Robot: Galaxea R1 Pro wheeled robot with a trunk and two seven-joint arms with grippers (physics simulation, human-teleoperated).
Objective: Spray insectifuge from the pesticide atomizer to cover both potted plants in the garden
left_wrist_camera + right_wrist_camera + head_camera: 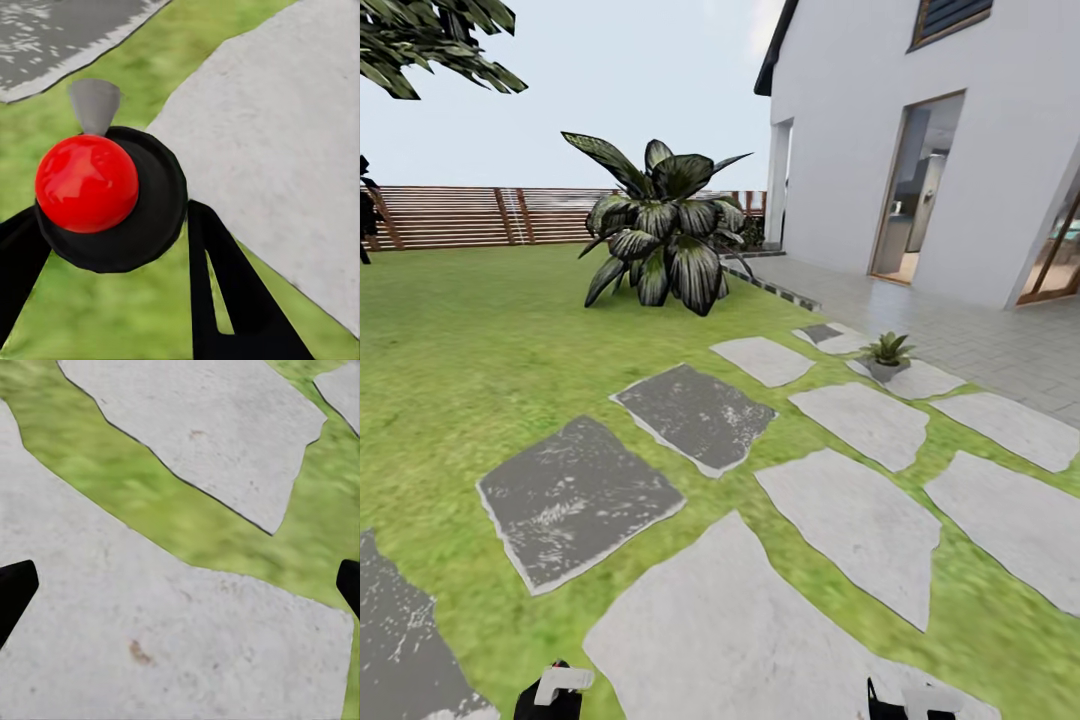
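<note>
Closed on the pesticide atomizer (97, 187) with the left gripper (112, 247): 2 black fingers (225, 285) pressed against its black round body, red dome and grey cone nozzle facing the wrist camera. Spread wide on the right gripper (180, 589), hanging over a pale stepping stone (150, 645) and grass. In the head view, 1 potted plant (887, 352) at 2 o'clock on a stone, striped-leaf bush (660, 235) at 12, slatted fence (470, 215) at 10.

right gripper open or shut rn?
Open. In the right wrist view the two black fingertips sit at opposite edges of the picture, with bare stepping stone and grass between them, nothing held.
</note>
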